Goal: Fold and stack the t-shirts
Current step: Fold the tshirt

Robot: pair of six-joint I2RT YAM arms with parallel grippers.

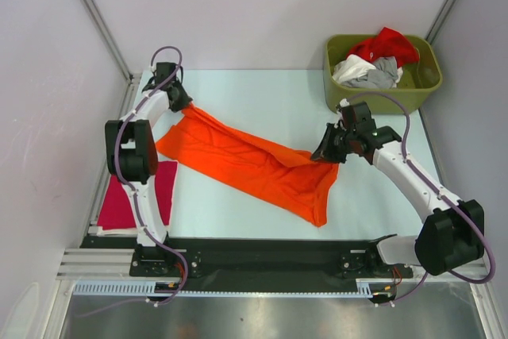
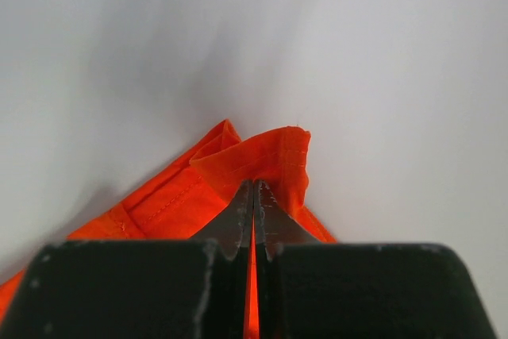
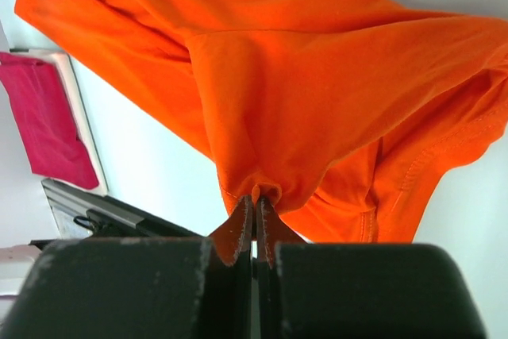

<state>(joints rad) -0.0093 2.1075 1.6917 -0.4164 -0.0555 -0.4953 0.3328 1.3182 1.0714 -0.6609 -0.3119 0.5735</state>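
First, on the far left, the pink-red t-shirt [image 1: 135, 196] lies flat by the edge of the desk [image 1: 262, 93], likely to start the stack. Next, the left end effector [image 1: 181, 102] is pinched tight on a hem corner of the orange t-shirt [image 1: 246, 163]. The right end effector [image 1: 325, 151] squeezes a bunch of it too, so the cloth stretches between the 2. I think they are folding it over lengthwise. More t-shirts [image 1: 373, 65] wait in the green bin [image 1: 397, 101].

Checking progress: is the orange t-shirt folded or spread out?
Partly folded: the orange t-shirt stretches diagonally, wrinkled, between the left gripper and right gripper.
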